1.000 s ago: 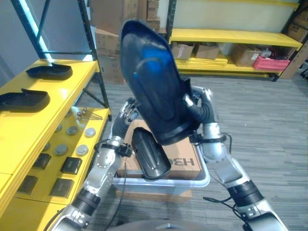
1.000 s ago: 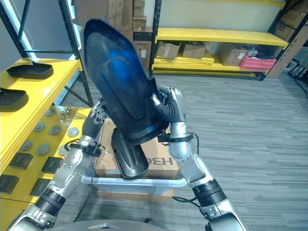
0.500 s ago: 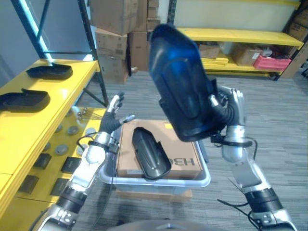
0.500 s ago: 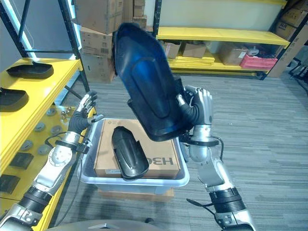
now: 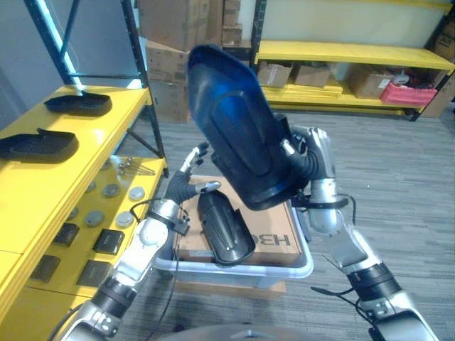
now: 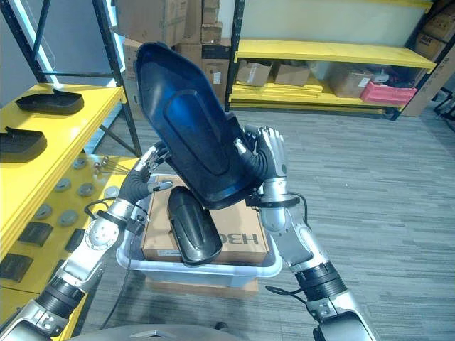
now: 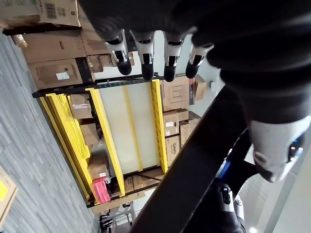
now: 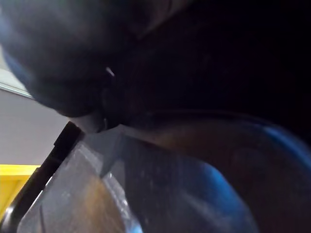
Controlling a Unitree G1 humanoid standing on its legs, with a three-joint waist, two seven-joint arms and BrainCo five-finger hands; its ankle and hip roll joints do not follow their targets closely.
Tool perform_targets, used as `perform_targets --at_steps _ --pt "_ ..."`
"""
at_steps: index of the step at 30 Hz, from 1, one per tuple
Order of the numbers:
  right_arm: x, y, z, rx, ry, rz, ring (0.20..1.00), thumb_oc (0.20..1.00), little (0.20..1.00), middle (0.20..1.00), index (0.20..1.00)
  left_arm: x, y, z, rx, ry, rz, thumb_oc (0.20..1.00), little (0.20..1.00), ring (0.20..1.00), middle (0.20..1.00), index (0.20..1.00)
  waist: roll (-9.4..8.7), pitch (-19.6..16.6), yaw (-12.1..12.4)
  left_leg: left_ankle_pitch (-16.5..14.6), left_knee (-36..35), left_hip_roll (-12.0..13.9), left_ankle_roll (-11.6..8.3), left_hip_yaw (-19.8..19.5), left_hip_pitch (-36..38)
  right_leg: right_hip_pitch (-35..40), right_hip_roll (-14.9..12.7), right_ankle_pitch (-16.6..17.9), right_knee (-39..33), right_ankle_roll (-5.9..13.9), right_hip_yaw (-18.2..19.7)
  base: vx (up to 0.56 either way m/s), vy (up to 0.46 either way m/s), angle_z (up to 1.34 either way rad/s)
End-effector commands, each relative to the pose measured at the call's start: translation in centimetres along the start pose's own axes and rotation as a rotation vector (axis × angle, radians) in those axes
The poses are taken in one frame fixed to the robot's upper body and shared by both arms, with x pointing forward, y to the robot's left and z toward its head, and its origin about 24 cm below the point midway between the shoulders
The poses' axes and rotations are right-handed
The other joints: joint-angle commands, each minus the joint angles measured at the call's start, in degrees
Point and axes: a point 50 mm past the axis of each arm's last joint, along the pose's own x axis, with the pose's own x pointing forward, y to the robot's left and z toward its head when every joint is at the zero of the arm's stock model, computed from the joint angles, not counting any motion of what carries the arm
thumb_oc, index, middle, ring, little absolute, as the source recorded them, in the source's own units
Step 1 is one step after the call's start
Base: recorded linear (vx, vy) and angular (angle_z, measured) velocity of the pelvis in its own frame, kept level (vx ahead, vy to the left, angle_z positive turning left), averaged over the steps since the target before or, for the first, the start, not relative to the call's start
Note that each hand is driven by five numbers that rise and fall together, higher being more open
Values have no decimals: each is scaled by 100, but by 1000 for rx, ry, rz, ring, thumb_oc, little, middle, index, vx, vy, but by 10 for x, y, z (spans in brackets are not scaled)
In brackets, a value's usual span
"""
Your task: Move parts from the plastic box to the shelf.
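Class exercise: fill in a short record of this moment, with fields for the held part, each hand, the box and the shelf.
Held part: large black shell part, raised above the box
Right hand: gripping the shell's lower edge
Left hand: open, empty, beside the box
Plastic box: holds a cardboard box and a smaller black part
Yellow shelf: two black parts on top

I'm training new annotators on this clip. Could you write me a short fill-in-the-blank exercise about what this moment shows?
1. The large black part is held up by the robot's ____ hand.
2. A smaller black part lies on a ____ box inside the plastic box.
3. The left hand has its fingers ____ and holds nothing.

Missing words: right; cardboard; open
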Motion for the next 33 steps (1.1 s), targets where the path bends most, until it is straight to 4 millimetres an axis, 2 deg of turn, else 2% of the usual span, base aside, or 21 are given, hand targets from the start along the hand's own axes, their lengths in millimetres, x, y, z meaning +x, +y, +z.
perform_targets --at_steps 1,9,12,13,14,15,25,33 --pt "31 -12 21 92 -110 -134 200 200 200 200 200 25 1 33 13 -176 -24 1000 1000 1000 1000 1000 -161 -9 60 -800 13 127 68 -107 372 151 -401 -729 274 366 54 0 0 0" --pt "31 4 29 171 -105 -83 200 200 200 200 200 31 -6 39 -176 -195 15 1000 1000 1000 1000 1000 -166 -8 64 -790 17 117 79 -110 368 149 -411 -718 282 367 65 0 0 0" --pt "29 12 39 274 -103 -75 200 200 200 200 200 35 -10 38 -270 -181 35 1000 1000 1000 1000 1000 -159 13 49 -777 20 115 84 -108 353 134 -418 -718 293 360 66 0 0 0" --pt "29 12 39 274 -103 -75 200 200 200 200 200 35 -10 38 -270 -181 35 925 925 925 925 925 -159 13 48 -777 20 115 84 -109 352 133 -418 -718 293 360 66 0 0 0" --pt "28 14 44 318 -107 -68 200 200 200 200 200 36 -11 37 -303 -176 37 426 426 426 426 426 -153 15 40 -774 19 111 84 -104 350 131 -421 -714 295 361 70 0 0 0" --pt "26 18 50 378 -117 -47 200 200 200 200 200 37 -11 35 -322 -158 42 200 200 200 200 200 -144 24 32 -768 21 105 85 -101 346 131 -423 -711 296 357 65 0 0 0" --pt "21 25 75 509 -195 60 200 200 200 200 200 34 -4 23 -294 -94 39 200 200 200 200 200 -107 32 25 -750 20 102 73 -66 356 119 -429 -709 303 356 68 0 0 0" --pt "23 22 77 529 -221 90 200 200 200 200 200 30 3 21 -220 -78 -6 200 200 200 200 200 -95 33 26 -740 19 107 62 -67 362 126 -433 -714 311 357 68 0 0 0"
